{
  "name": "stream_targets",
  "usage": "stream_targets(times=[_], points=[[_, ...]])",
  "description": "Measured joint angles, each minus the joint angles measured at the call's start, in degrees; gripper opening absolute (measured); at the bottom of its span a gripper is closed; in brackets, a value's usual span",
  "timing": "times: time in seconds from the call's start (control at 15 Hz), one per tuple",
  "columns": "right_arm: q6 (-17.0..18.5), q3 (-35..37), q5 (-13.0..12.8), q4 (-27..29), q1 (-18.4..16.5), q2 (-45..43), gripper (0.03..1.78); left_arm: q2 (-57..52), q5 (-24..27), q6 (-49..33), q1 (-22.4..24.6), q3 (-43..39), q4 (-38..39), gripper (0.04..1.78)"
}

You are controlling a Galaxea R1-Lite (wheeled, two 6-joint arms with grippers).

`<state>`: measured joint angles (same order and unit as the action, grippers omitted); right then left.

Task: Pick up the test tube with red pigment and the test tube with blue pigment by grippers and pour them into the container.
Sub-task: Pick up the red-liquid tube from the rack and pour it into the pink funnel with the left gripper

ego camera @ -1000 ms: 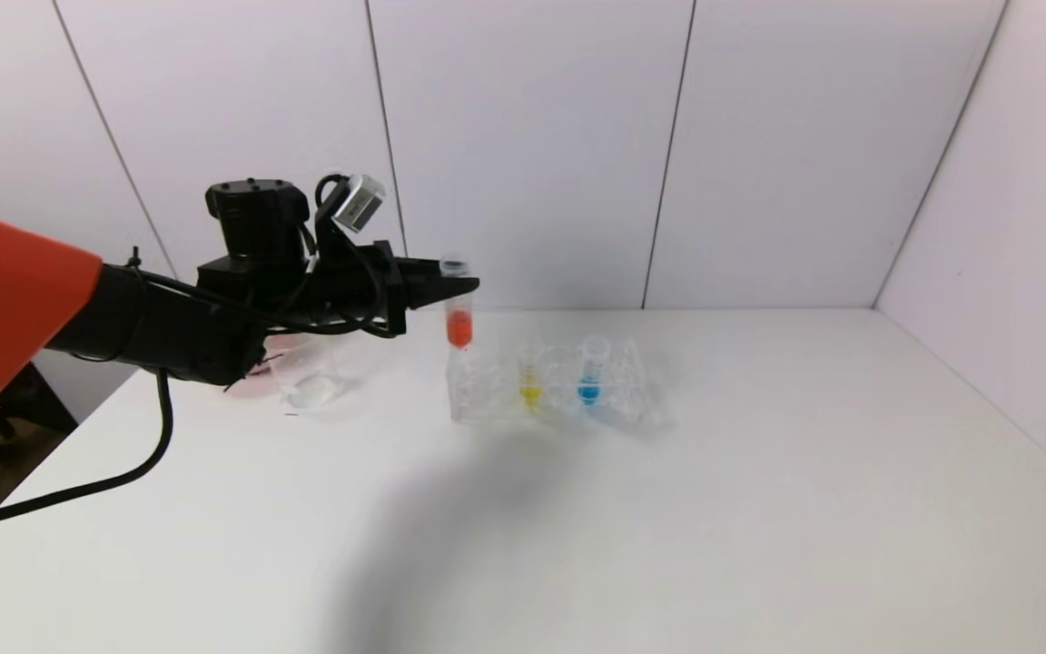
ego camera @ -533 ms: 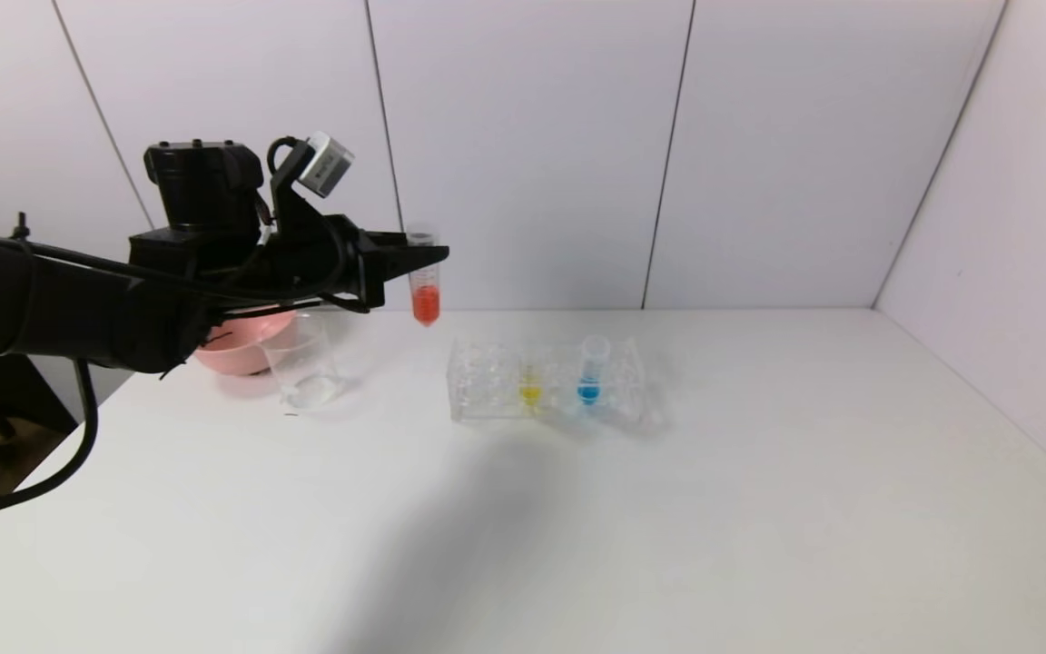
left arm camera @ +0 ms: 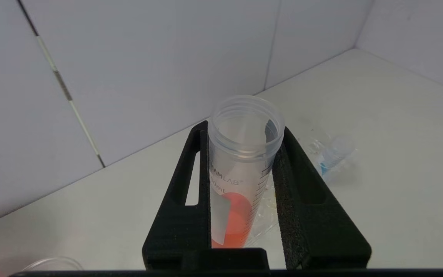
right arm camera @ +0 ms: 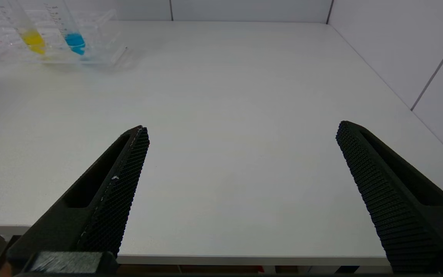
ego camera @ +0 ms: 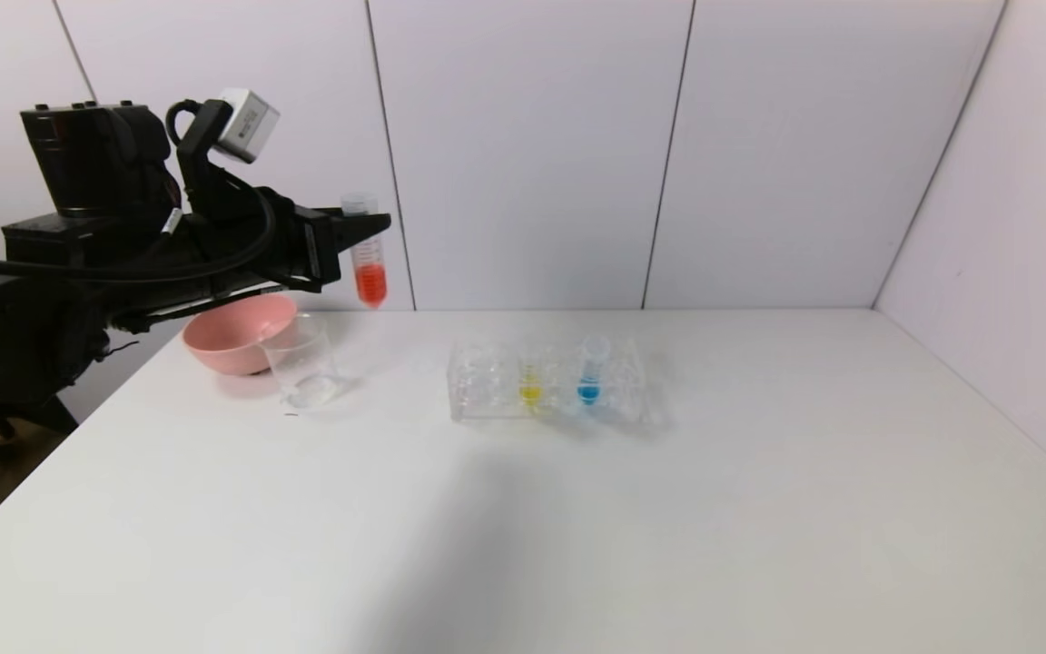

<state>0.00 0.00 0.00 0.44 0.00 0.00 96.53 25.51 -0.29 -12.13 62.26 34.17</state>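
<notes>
At the far left of the head view, the left gripper (ego camera: 361,221) is seen raised well above the white surface (ego camera: 577,509), carrying a small white-grey box (ego camera: 249,112) on its top. The test tube with red pigment (ego camera: 366,252) is clamped between the jaws just below its open rim and is held nearly upright in the air, with the orange-red liquid gathered at its rounded bottom. In the left wrist view the same test tube (left arm camera: 240,169) is seen pressed on both sides by the black fingers (left arm camera: 185,200), with its mouth open and printed markings on its wall. Below the gripper, a pink bowl (ego camera: 237,333) rests on the surface near the back edge, and the container (ego camera: 300,361), a clear glass beaker, stands just beside it, slightly to the front right; the held tube hangs above and a little right of this beaker. Farther right, a clear tube rack (ego camera: 555,381) stands on the surface, in which a tube with yellow liquid (ego camera: 530,381) and, to its right, the test tube with blue pigment (ego camera: 590,370) are seated upright. The right gripper (right arm camera: 240,192) is seen only in its own wrist view, held above the near edge of the surface with its jaws spread wide and nothing between them.
</notes>
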Motion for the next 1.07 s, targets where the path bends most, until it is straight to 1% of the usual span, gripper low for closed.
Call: stream_targets(times=[0.13, 0.4, 0.8, 1.07], points=[[0.0, 0.0, 0.0, 0.0, 0.0, 0.0, 1.77, -2.1, -5.3, -0.3, 0.0, -1.5, 0.0, 0.5], [0.0, 0.0, 0.0, 0.0, 0.0, 0.0, 1.77, -5.4, -12.2, -0.4, 0.0, -4.0, 0.0, 0.5], [0.0, 0.0, 0.0, 0.0, 0.0, 0.0, 1.77, -9.7, -12.7, -0.4, 0.0, -5.5, -0.7, 0.5], [0.0, 0.0, 0.0, 0.0, 0.0, 0.0, 1.77, -10.5, -12.9, -0.4, 0.5, -6.4, -0.7, 0.5]])
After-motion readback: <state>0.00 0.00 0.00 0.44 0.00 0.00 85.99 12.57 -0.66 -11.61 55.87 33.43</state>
